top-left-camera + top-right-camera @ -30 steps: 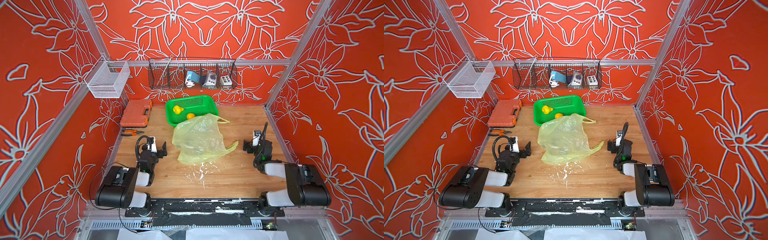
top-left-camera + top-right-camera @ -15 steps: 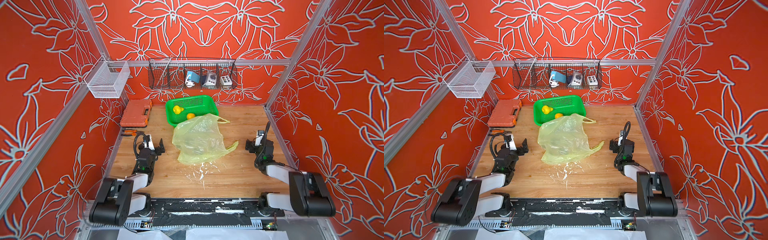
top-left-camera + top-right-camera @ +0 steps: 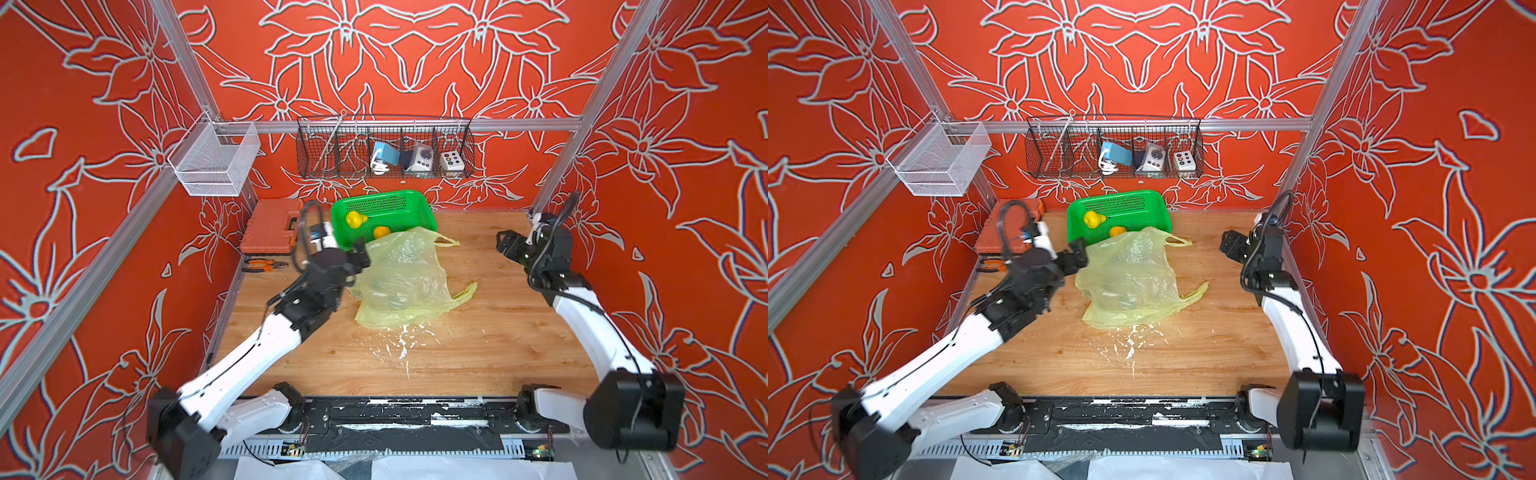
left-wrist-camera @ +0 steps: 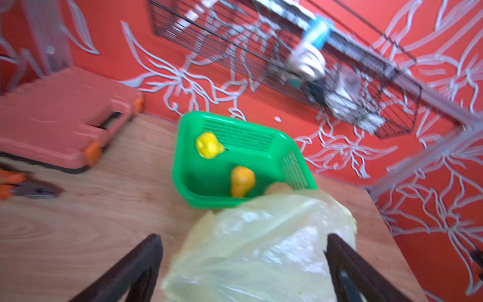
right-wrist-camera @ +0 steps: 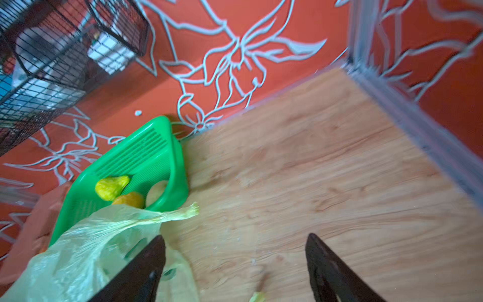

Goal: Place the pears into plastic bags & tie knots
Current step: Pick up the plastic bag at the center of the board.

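While left claw point(image 4: 243, 236) and right claw point(image 5: 235, 236) gape empty, left wrist shows orange pear point(image 4: 241, 180) tapering; top views, round.

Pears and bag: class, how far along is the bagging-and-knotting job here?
Done: nothing yet. The yellow pear, orange pear and light-brown pear lie in the green basket; the bag lies crumpled on the table, handles untied. In hand: the left gripper is open at the bag's edge; the right gripper is open, apart from it. Left: bag all three pears, knot the handles.
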